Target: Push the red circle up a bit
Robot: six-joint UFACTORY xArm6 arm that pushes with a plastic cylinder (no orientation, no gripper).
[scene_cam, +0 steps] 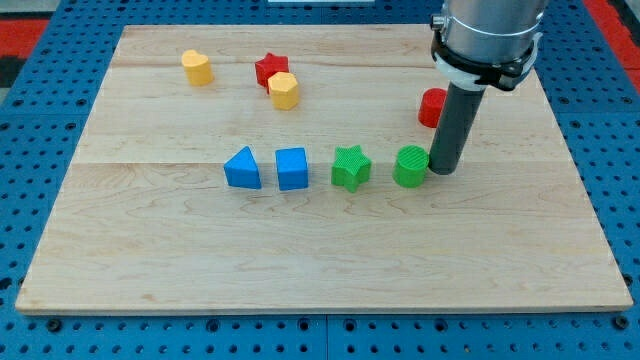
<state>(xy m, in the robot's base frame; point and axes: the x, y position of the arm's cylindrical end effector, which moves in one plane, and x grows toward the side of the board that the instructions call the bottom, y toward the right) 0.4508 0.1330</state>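
my tip [442, 170] | touching green circle [410, 167] | below red circle [431, 107]

Lab bench; wooden board [320, 250] on blue pegboard [40, 90] (hole grid)

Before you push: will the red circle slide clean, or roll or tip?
Probably slides: the red circle looks squat and seems to stand on a flat face on the smooth wooden board. Tipping seems unlikely. My tip sits just below it, beside the green circle; an off-centre push may swing it sideways.
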